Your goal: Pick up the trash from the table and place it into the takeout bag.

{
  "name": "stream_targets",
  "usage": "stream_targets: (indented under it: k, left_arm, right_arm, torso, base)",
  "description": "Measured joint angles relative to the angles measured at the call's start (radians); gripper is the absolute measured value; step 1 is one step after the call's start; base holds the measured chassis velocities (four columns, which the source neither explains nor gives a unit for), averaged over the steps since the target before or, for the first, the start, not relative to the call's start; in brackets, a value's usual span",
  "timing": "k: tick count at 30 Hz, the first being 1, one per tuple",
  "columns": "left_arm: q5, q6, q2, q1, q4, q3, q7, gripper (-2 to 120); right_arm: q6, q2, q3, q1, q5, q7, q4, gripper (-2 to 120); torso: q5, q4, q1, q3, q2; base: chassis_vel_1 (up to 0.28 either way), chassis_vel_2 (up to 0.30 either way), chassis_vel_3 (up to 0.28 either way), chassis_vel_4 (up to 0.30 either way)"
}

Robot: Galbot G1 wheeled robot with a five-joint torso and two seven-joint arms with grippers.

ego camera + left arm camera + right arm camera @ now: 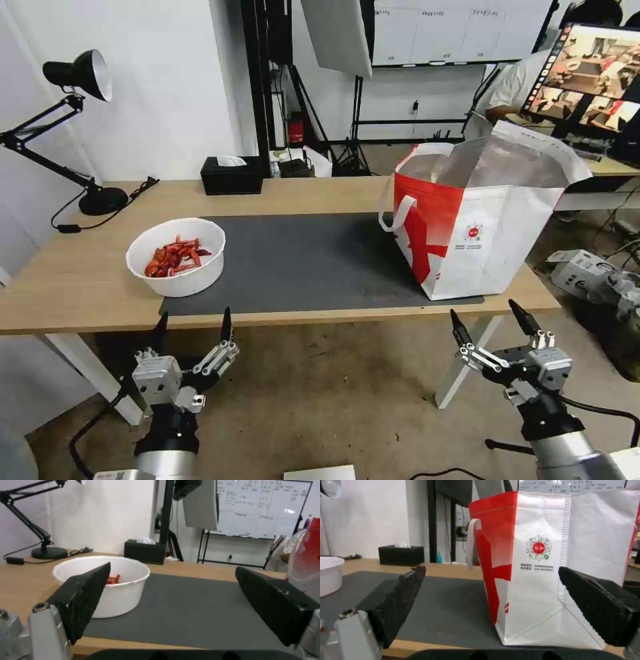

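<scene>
A white bowl of red shells (177, 256) (113, 585) sits at the left end of the dark grey mat (300, 263) on the light-wood table (73, 280). At the mat's right end stands the red-and-white takeout bag (477, 223) (546, 565), its mouth wide and silver lining showing. My left gripper (193, 325) (171, 590) hangs open above table height, just in front of the bowl. Above table height on the right, in front of the bag, my right gripper (487, 317) (491, 592) is open too. Nothing is held.
A black tissue box (231, 175) stands at the table's back edge. A black desk lamp (80, 127) with its cord occupies the back left corner. Equipment and cables lie on the floor right of the table. A second desk with a monitor (587, 73) is behind the bag.
</scene>
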Motion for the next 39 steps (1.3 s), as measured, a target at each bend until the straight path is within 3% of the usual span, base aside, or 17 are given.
stream_targets:
  k: [5, 7, 8, 10, 11, 14, 15, 16, 17, 19, 20, 22, 23, 25, 27, 34, 39]
  left_arm:
    - [-0.126, 0.087, 0.053, -0.06, 0.0, -0.103, -0.022, 100]
    - [-0.357, 0.217, 0.189, -0.184, 0.001, -0.24, -0.062, 100]
    - [-0.357, 0.217, 0.189, -0.184, 0.001, -0.24, -0.062, 100]
    - [-0.559, 0.331, 0.325, -0.32, 0.044, -0.333, -0.09, 100]
    - [-0.559, 0.331, 0.325, -0.32, 0.044, -0.333, -0.09, 100]
    - [-0.753, 0.437, 0.492, -0.51, 0.175, -0.351, -0.113, 100]
    - [-0.753, 0.437, 0.492, -0.51, 0.175, -0.351, -0.113, 100]
    - [-0.801, 0.469, 0.535, -0.551, 0.228, -0.36, -0.114, 100]
    - [-0.83, 0.501, 0.569, -0.571, 0.28, -0.388, -0.115, 100]
    - [-0.838, 0.511, 0.583, -0.58, 0.303, -0.392, -0.114, 100]
    - [-0.862, 0.545, 0.622, -0.623, 0.377, -0.378, -0.118, 100]
    - [-0.901, 0.612, 0.671, -0.723, 0.486, -0.324, -0.12, 100]
    - [-0.901, 0.612, 0.671, -0.723, 0.486, -0.324, -0.12, 100]
    - [-0.944, 0.668, 0.71, -0.807, 0.568, -0.275, -0.111, 100]
    - [-1.0, 0.717, 0.742, -0.868, 0.627, -0.229, -0.096, 100]
    - [-1.089, 0.804, 0.797, -1.005, 0.756, -0.114, -0.084, 100]
    - [-1.125, 0.851, 0.801, -1.162, 0.855, 0.037, -0.087, 100]
  right_arm:
    - [-0.018, -0.015, -0.016, 0.023, 0.004, 0.016, 0.003, 100]
    - [-0.04, -0.031, -0.026, 0.046, 0.007, 0.032, 0.003, 100]
    - [-0.04, -0.031, -0.026, 0.046, 0.007, 0.032, 0.003, 100]
    - [-0.056, -0.042, -0.038, 0.06, 0.008, 0.05, 0.002, 100]
    - [-0.056, -0.042, -0.038, 0.06, 0.008, 0.05, 0.002, 100]
    - [-0.079, -0.053, -0.054, 0.069, 0.01, 0.071, 0.003, 100]
    - [-0.079, -0.053, -0.054, 0.069, 0.01, 0.071, 0.003, 100]
    - [-0.092, -0.067, -0.071, 0.083, 0.014, 0.08, 0.001, 100]
    - [-0.106, -0.098, -0.096, 0.11, 0.026, 0.094, -0.006, 100]
    - [-0.112, -0.113, -0.107, 0.12, 0.031, 0.1, -0.009, 100]
    - [-0.118, -0.123, -0.118, 0.124, 0.035, 0.107, -0.011, 100]
    - [-0.121, -0.119, -0.118, 0.118, 0.039, 0.109, -0.011, 100]
    - [-0.121, -0.119, -0.118, 0.118, 0.039, 0.109, -0.011, 100]
    - [-0.123, -0.115, -0.116, 0.12, 0.043, 0.111, -0.013, 100]
    - [-0.127, -0.114, -0.12, 0.134, 0.046, 0.116, -0.022, 100]
    - [-0.135, -0.111, -0.139, 0.159, 0.048, 0.124, -0.047, 100]
    - [-0.138, -0.106, -0.144, 0.174, 0.053, 0.13, -0.065, 100]
  torso:
    - [0.0, 0.0002, 0.0, 0.0, 0.0]
    - [-0.0006, -0.0001, 0.0, 0.0, 0.0]
    - [-0.0006, -0.0001, 0.0, 0.0, 0.0]
    - [-0.0003, 0.0002, 0.0, 0.0, 0.0]
    - [-0.0003, 0.0002, 0.0, 0.0, 0.0]
    - [-0.0005, -0.001, 0.0, 0.0, 0.0]
    - [-0.0005, -0.001, 0.0, 0.0, 0.0]
    - [-0.0006, -0.0015, 0.0, 0.0, 0.0]
    - [-0.0006, -0.0011, 0.0, 0.0, 0.0]
    - [-0.0001, 0.0001, 0.0, 0.0, 0.0]
    - [0.0006, 0.002, 0.0, 0.0, 0.0]
    - [-0.0009, 0.0001, 0.0, 0.0, 0.0]
    - [-0.0009, 0.0001, 0.0, 0.0, 0.0]
    - [-0.0002, -0.0011, 0.0, 0.0, 0.0]
    - [-0.0001, -0.0006, 0.0, 0.0, 0.0]
    - [-0.0002, 0.0, 0.0, 0.0, 0.0]
    - [-0.0001, -0.0003, 0.0, 0.0, 0.0]
  base:
    - [0.0, 0.0, 0.0, 0.0]
    - [0.0, 0.0, 0.0, 0.0]
    - [0.0, 0.0, 0.0, 0.0]
    - [0.0, 0.0, 0.0, 0.0]
    - [0.0, 0.0, 0.0, 0.0]
    - [0.0, 0.0, 0.0, 0.0]
    - [0.0, 0.0, 0.0, 0.0]
    - [0.0, 0.0, 0.0, 0.0]
    - [0.0, 0.0, 0.0, 0.0]
    - [0.0, 0.0, 0.0, 0.0]
    - [0.05, 0.02, -0.009, 0.001]
    - [0.025, 0.016, 0.02, 0.028]
    - [0.0, 0.0, 0.0, 0.0]
    - [0.0, 0.0, 0.0, 0.0]
    - [0.0, 0.0, 0.0, 0.0]
    - [0.0, 0.0, 0.0, 0.0]
    - [0.0, 0.0, 0.0, 0.0]
